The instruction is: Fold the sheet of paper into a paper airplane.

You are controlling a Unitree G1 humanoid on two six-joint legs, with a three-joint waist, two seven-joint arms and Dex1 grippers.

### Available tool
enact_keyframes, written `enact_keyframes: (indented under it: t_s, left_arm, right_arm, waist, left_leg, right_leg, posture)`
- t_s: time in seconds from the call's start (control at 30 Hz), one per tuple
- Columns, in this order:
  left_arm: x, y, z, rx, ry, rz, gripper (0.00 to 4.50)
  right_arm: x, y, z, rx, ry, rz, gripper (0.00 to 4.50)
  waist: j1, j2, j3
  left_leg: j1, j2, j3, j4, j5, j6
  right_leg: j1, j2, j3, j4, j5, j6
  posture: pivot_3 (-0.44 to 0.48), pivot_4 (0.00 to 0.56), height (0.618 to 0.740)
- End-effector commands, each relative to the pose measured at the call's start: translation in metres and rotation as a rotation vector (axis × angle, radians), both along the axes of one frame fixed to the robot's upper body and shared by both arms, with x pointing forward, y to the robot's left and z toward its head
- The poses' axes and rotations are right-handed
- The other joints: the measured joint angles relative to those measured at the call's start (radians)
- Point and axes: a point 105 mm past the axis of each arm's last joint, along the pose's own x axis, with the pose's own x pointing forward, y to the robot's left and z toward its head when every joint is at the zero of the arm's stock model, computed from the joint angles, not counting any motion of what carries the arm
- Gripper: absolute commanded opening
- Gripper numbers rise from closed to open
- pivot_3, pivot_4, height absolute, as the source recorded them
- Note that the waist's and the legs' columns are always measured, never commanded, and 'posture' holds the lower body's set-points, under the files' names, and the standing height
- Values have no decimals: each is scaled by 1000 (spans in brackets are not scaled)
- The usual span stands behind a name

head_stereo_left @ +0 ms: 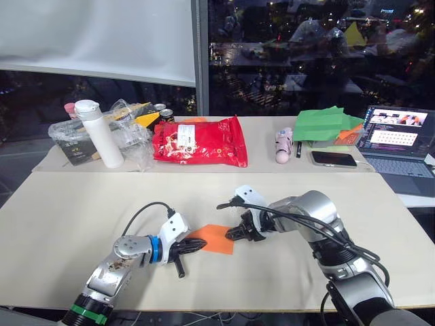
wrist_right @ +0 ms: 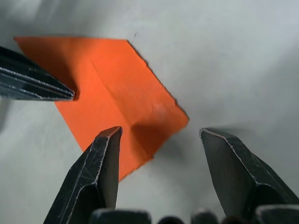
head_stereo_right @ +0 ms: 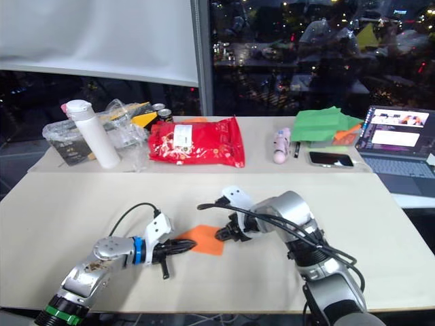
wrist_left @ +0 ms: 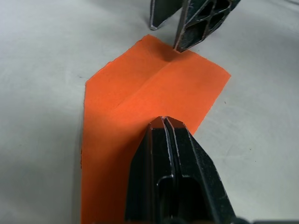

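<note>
Paper (head_stereo_left: 214,239): orange, lies flat on the near counter (head_stereo_left: 61,210), between the two grippers. Partly folded; one corner is turned in to a slant and a crease runs along its middle.

Left gripper (head_stereo_left: 198,246): fingers pressed together, tip resting on the paper's left edge. Whether it pinches the sheet or only presses it down, I cannot tell.

Right gripper (wrist_right: 159,135): partly open, at the paper's right edge. One finger (wrist_right: 100,161) sits over the paper, the other over bare counter just beside it.

Far counter: red snack bag (head_stereo_left: 198,141), white bottle (head_stereo_left: 100,133), clear plastic bag (head_stereo_left: 129,132), green paper stack (head_stereo_left: 325,125), phone (head_stereo_left: 333,159), open laptop (head_stereo_left: 398,139).
</note>
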Motion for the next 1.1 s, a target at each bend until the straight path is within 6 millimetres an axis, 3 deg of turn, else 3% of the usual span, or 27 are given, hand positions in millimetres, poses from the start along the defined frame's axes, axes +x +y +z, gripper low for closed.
enact_keyframes:
  t_s: [0.03, 0.33, 0.83, 1.1]
  left_arm:
    - [-8, 6, -17, 42, 67, 7, 0]
    - [-6, 7, -17, 42, 65, 11, 0]
    - [-4, 6, -15, 27, 67, 18, 0]
    - [-2, 7, -14, 34, 67, 13, 0]
  right_arm:
    - [-2, 10, 1, 5, -10, 38, 2980]
    - [-10, 22, -8, 1, 24, 89, 2980]
    - [-9, 34, 11, 171, 100, 67, 2980]
    - [-9, 29, 7, 159, 101, 57, 2980]
  waist:
    - [-3, 0, 0]
    - [-16, 1, 0]
    - [-17, 1, 0]
    - [-16, 1, 0]
  left_leg:
    - [0, 0, 0, 0, 0, 0]
    - [0, 0, 0, 0, 0, 0]
    - [-1, 0, 0, -1, 0, 0]
    - [-3, 0, 0, 0, 0, 0]
  right_leg:
    - [0, 0, 0, 0, 0, 0]
    - [0, 0, 0, 0, 0, 0]
    - [-1, 0, 0, 0, 0, 0]
    - [-1, 0, 0, 0, 0, 0]
  posture:
    - [0, 150, 715]
    - [0, 150, 715]
    - [0, 150, 715]
    - [0, 150, 715]
